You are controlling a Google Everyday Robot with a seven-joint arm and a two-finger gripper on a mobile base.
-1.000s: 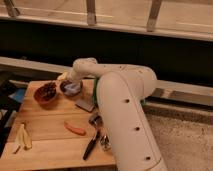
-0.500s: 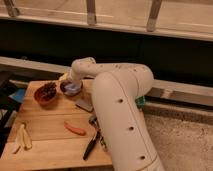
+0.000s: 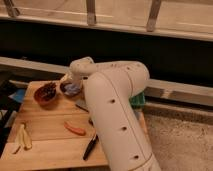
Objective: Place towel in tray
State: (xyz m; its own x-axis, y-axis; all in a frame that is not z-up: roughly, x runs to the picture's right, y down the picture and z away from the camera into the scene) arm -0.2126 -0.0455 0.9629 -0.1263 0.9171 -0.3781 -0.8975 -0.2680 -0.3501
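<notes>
My white arm (image 3: 112,100) reaches across the wooden table (image 3: 45,135) to its far side. The gripper (image 3: 69,82) sits at the arm's end, just over a small dark bowl (image 3: 71,90) that holds something pale bluish, which may be the towel (image 3: 73,89). A green object that may be the tray (image 3: 138,100) shows partly behind the arm at the table's right edge. Most of it is hidden by the arm.
A brown bowl (image 3: 46,94) with dark contents stands left of the gripper. An orange carrot (image 3: 74,129), a black-handled knife (image 3: 90,147) and pale peeled strips (image 3: 22,137) lie on the table. A blue object (image 3: 17,95) sits off the left edge. A dark wall and railing run behind.
The arm has shifted slightly left over the small dark bowl. The objects on the table have not moved.
</notes>
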